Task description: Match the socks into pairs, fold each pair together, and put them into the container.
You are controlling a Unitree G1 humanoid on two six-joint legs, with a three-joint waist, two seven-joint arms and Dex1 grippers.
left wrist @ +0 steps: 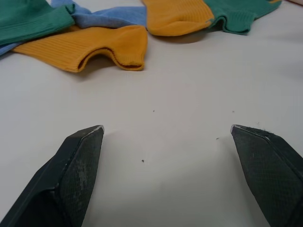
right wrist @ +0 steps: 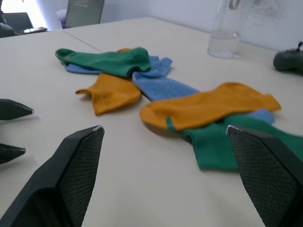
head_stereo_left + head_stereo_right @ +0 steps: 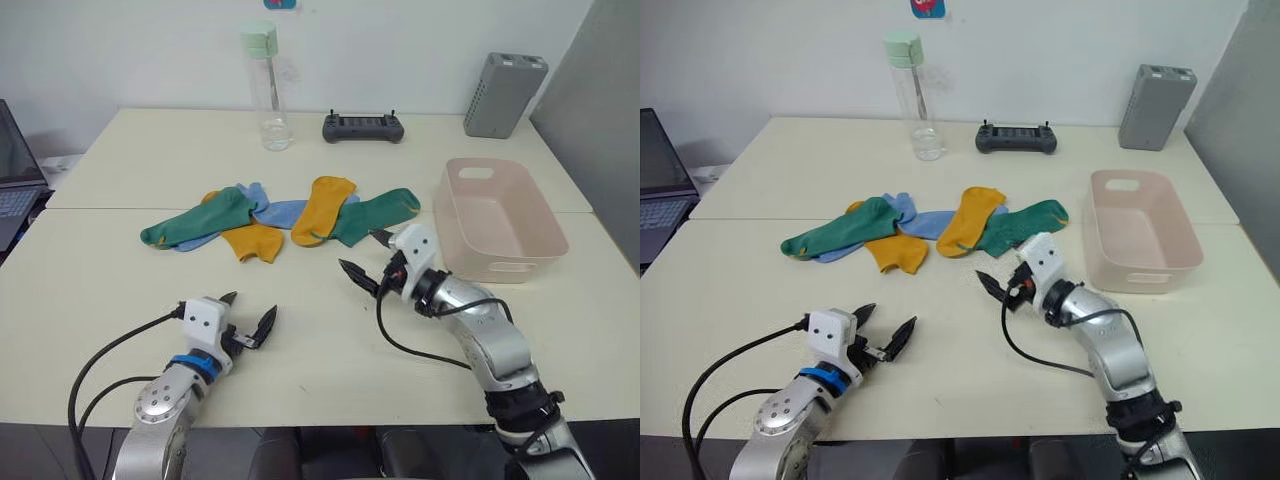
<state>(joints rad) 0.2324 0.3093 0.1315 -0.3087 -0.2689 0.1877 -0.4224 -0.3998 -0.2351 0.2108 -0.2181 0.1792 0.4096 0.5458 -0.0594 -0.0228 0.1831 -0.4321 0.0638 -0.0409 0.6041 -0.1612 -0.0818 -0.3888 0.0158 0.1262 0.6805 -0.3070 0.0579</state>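
The socks lie in a loose overlapping heap mid-table: a dark green sock point(image 3: 195, 224) at the left, a mustard one point(image 3: 254, 241), light blue ones point(image 3: 285, 211) underneath, another mustard one point(image 3: 323, 208) and a second green one point(image 3: 378, 213) at the right. The pale pink container point(image 3: 500, 215) stands to the right of the heap with nothing in it. My left gripper point(image 3: 252, 310) hovers open over bare table in front of the heap. Just in front of the right green sock, my right gripper point(image 3: 360, 252) is open and holds nothing. In the right wrist view the mustard sock point(image 2: 208, 106) overlaps the green one point(image 2: 222, 142).
At the back of the table stand a clear water bottle point(image 3: 266, 90), a black controller point(image 3: 363, 127) and a grey upright box point(image 3: 503, 95). A laptop point(image 3: 15, 180) sits off the table's left edge. A seam runs across the tabletop under the socks.
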